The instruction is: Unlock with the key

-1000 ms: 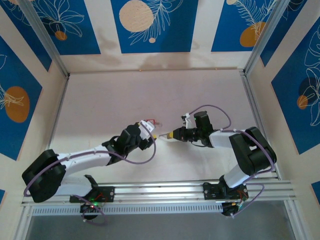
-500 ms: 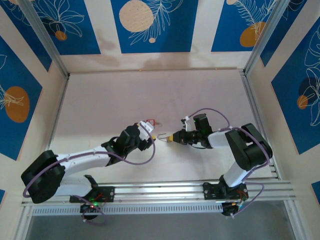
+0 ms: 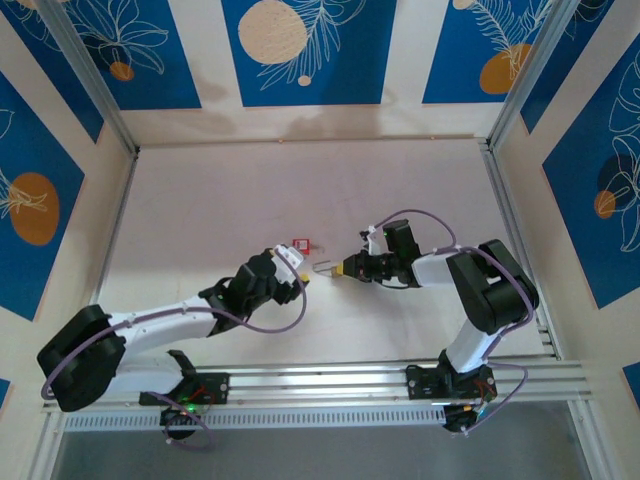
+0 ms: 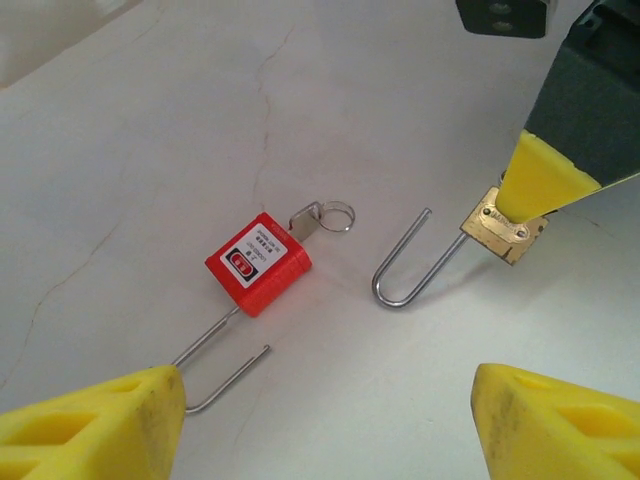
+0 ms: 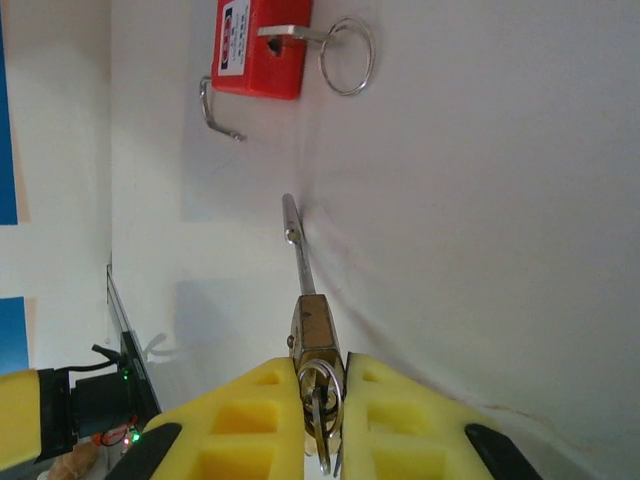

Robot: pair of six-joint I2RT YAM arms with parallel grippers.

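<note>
Though tiny, clamped between closed right gripper fingers: brass padlock, key with ring seated in its base, shackle open toward 9 o'clock from above. At 10 o'clock from that, flat on table, red padlock with another key. At 6 o'clock below red padlock, left gripper, fingers spread wide apart.

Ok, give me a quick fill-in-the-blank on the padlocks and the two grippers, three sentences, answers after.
1. A key sits in the red padlock, whose shackle stands ____.
2. Of the left gripper and the right gripper, the one clamping the brass padlock is the ____ one.
3. The left gripper's open jaws hold ____.
Missing words: open; right; nothing.
</note>
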